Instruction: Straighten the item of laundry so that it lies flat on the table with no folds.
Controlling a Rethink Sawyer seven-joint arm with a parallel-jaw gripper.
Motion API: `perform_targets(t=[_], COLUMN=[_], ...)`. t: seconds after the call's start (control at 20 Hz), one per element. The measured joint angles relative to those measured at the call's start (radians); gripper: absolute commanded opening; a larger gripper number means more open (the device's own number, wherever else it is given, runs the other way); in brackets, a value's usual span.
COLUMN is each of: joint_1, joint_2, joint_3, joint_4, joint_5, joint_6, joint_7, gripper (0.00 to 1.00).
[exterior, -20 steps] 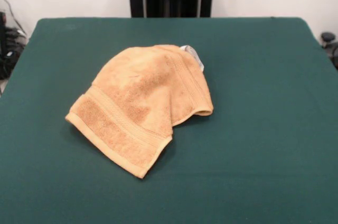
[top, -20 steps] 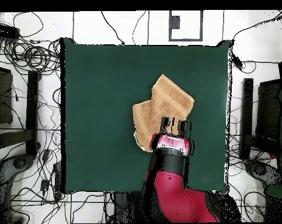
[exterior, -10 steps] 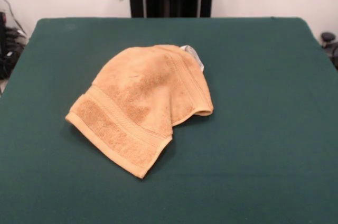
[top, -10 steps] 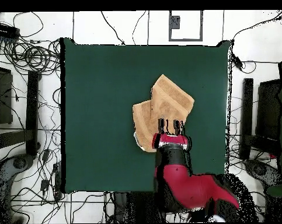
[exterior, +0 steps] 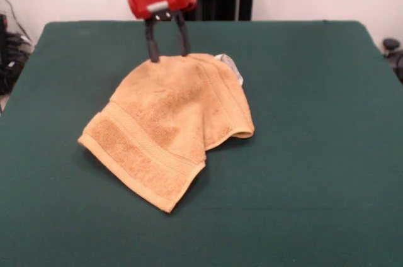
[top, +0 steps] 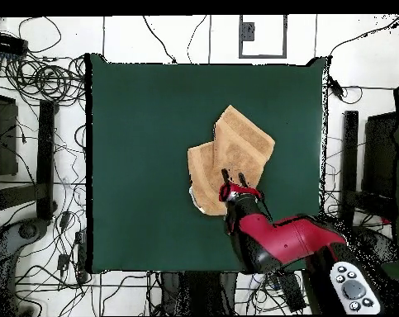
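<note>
A golden-tan towel (exterior: 167, 122) lies crumpled and folded over itself a little left of centre in the front view, on a dark green bench (exterior: 315, 153) that fills most of the frame. One banded corner points toward the lower middle of the frame, another reaches out to the left, and a rounded fold bulges toward the right. A small white tag (exterior: 230, 65) peeks out at the towel's upper right edge.

The red-and-black gripper (exterior: 168, 56) hangs down from the top of the frame, upper left of centre, its two dark fingers (exterior: 152, 45) apart, the jaws standing open at a moderate width with nothing between them. Their tips sit right at the towel's upper edge; whether they touch the cloth cannot be told from this view.

In the overhead view the towel (top: 229, 157) sits right of the bench's (top: 136, 165) centre, with the gripper (top: 233, 175) over its lower part and the red arm (top: 285, 243) stretching toward the lower right of the frame. Cables (top: 37, 78) sprawl across the white floor around the bench
</note>
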State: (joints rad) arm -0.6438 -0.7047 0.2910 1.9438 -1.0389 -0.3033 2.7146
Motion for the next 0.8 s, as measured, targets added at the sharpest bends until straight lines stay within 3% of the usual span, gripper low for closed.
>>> perform_targets(t=[0.3, 0.8], joint_1=[-0.159, -0.225], joint_2=[0.091, 0.190], joint_3=[0.258, 0.446], joint_4=[0.055, 0.123], joint_5=[0.012, 0.047], joint_6=[0.094, 0.126], joint_7=[0.001, 0.001], gripper=[1.00, 1.00])
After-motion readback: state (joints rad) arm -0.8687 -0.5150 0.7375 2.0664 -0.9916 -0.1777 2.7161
